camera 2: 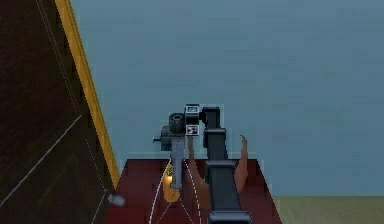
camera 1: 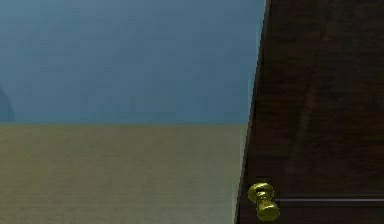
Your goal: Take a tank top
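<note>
End effector at dark red table, orange blob near it. Can't tell if grasping anything. You verify blob, lift slow.

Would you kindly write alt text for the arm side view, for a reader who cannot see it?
The robot's arm reaches out over a dark red surface, its claw near a small orange thing. A dark wooden panel stands left, a blue wall behind.

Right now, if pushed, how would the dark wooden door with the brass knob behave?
The dark wooden door looks like a solid slab, so it is probably stiff and heavy, swinging rather than tipping. Its brass knob is round and shiny, so likely slippery to grip.
</note>
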